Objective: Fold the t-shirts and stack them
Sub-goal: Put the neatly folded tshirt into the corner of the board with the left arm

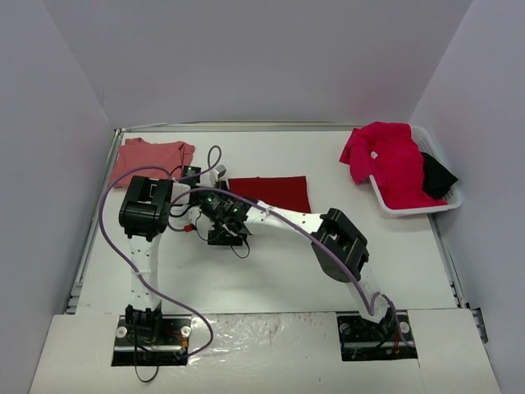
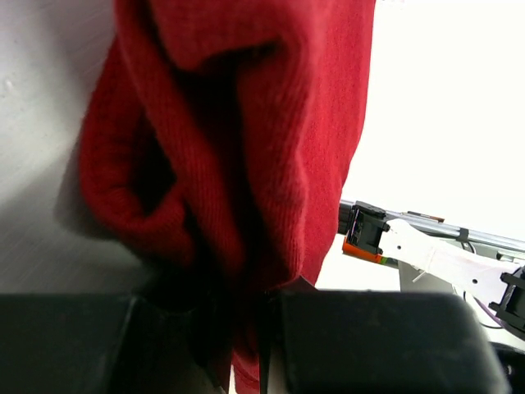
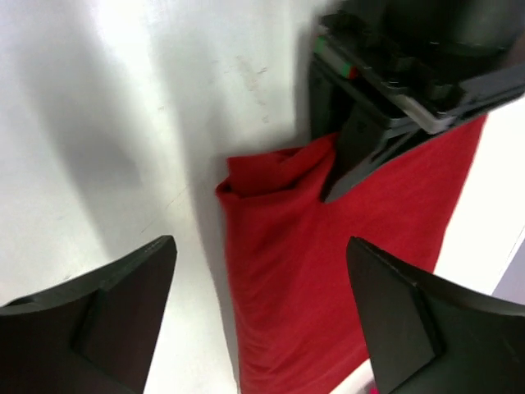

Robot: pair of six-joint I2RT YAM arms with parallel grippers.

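The dark crimson t-shirt (image 1: 271,193) lies folded flat at mid-table. My left gripper (image 1: 221,184) is shut on its left edge; in the left wrist view the bunched red cloth (image 2: 246,148) hangs from between the closed jaws (image 2: 267,328). My right gripper (image 1: 215,207) is open and empty just above that same edge, its fingers spread over the cloth (image 3: 328,271) with the left gripper's fingertips (image 3: 349,168) pinching the corner. The salmon-pink t-shirt (image 1: 152,156) lies at the back left. The raspberry t-shirt (image 1: 387,160) is heaped over the basket's rim.
A white plastic basket (image 1: 447,199) stands at the back right with a dark cloth (image 1: 439,175) inside. The two arms cross close together left of centre, with purple cables (image 1: 107,205) looping around the left arm. Grey walls enclose the table.
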